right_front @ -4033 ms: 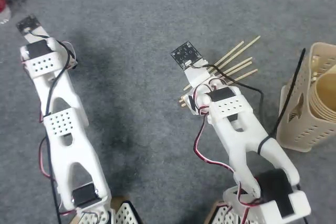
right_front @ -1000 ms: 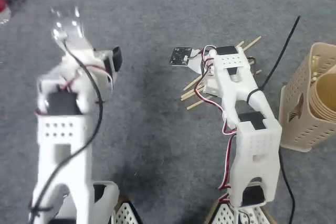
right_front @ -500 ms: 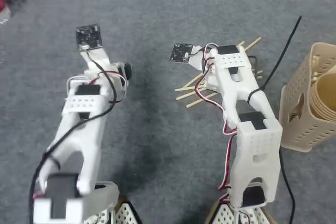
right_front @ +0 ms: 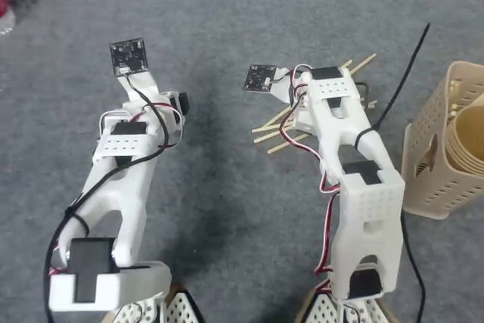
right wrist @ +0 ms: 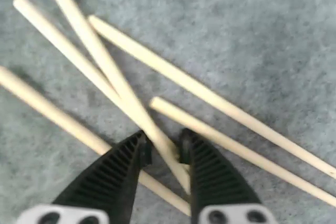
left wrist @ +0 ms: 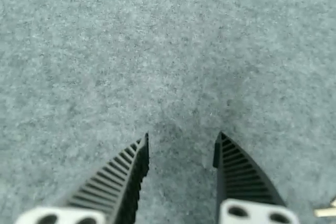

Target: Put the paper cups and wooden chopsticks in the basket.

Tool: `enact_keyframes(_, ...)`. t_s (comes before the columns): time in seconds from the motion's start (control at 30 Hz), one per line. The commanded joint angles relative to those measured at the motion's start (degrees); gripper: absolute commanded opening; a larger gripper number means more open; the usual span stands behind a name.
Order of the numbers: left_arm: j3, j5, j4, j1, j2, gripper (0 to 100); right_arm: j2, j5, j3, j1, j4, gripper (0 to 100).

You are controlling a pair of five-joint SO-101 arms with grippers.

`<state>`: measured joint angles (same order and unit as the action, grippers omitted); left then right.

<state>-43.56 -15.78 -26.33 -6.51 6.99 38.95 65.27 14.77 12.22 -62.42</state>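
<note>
High view: left arm (right_front: 125, 164) has swung in from far side, now stretched over bare carpet (right_front: 212, 209) near centre. Right arm (right_front: 340, 122) folded down over wooden chopsticks (right_front: 281, 145); pile nudged, ends now poke out beside it. Basket (right_front: 431, 156) well apart at table edge, paper cups (right_front: 469, 138) already inside.

Left wrist view: left gripper (left wrist: 182, 136) spread, nothing between fingers.

Right wrist view: right gripper (right wrist: 163, 135) nearly pressed together, closing on two crossed sticks; the others lie loose around it. Judgement: grasp nearly made, lift and carry to basket next.
</note>
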Motion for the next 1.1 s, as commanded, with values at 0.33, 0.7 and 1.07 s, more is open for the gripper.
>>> enact_keyframes(0.33, -0.8, -0.4, 6.7, 0.1, 0.5, 20, -11.6, 0.2, 19.2, 0.7, -28.2, 0.8)
enact_keyframes(0.7, -0.9, -0.4, 6.7, 0.0, 0.6, 20, -33.8, -9.7, 33.2, -6.9, -32.7, 0.8)
enact_keyframes(1.07, -0.9, -0.4, 6.5, 0.0, 0.4, 20, -40.1, -50.2, 35.5, -31.9, -11.6, 0.8)
